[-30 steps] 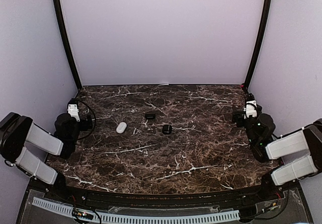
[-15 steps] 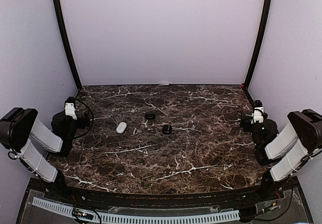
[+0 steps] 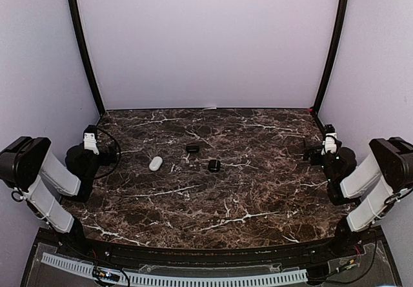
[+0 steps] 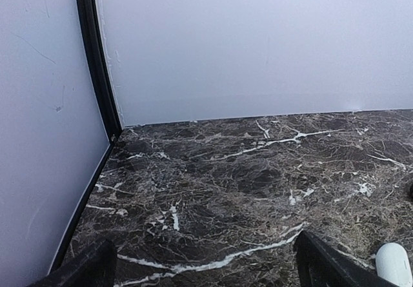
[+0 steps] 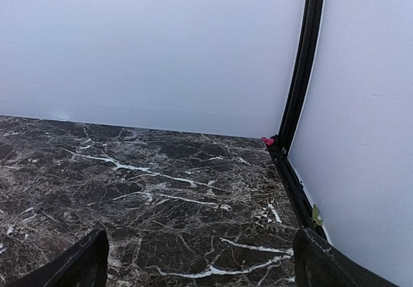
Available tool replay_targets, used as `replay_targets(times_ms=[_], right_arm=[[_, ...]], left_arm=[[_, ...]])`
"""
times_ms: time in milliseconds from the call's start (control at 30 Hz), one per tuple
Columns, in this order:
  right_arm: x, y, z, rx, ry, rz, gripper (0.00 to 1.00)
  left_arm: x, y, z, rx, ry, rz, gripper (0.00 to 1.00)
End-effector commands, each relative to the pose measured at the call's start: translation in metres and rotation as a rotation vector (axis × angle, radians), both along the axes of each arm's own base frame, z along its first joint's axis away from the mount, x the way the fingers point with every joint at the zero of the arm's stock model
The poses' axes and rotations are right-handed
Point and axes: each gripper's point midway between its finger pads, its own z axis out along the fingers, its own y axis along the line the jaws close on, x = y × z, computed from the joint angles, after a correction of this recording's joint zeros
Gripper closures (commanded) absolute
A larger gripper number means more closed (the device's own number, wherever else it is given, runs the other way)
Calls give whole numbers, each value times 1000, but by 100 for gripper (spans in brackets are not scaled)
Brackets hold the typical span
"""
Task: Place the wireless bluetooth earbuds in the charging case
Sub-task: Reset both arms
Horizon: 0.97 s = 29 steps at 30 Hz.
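A white pebble-like charging case [image 3: 155,163] lies left of the table's middle; its edge shows at the lower right of the left wrist view [image 4: 393,265]. Two black cases [image 3: 192,148] [image 3: 213,165] lie to its right. A tiny white speck [image 3: 172,168] beside the white case may be an earbud; I cannot tell it from the marble veins. Black earbuds do not show against the dark marble. My left gripper [image 3: 94,146] [image 4: 203,267] is open and empty at the left edge. My right gripper [image 3: 316,151] [image 5: 203,267] is open and empty at the right edge.
The dark marble tabletop [image 3: 245,197] is closed in by white walls at the back and sides, with black corner posts [image 3: 84,48] [image 3: 332,42]. A cable loops beside the left wrist [image 3: 115,146].
Both arms have shifted a little toward their side walls; the right wrist moved right and slightly down, the left one slightly left. The cases have not moved.
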Motion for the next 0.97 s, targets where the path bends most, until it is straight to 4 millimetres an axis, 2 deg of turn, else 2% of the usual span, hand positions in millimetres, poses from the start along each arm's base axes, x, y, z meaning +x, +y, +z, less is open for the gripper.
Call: replay_targets(times_ms=[0, 133, 933], right_arm=[[2, 0, 8, 18, -27, 7, 1], [3, -6, 8, 35, -23, -28, 1], [7, -7, 5, 43, -5, -25, 1]], left_arm=[[0, 1, 10, -6, -41, -1, 1], [0, 1, 10, -8, -40, -2, 1], [1, 1, 10, -8, -38, -3, 1]])
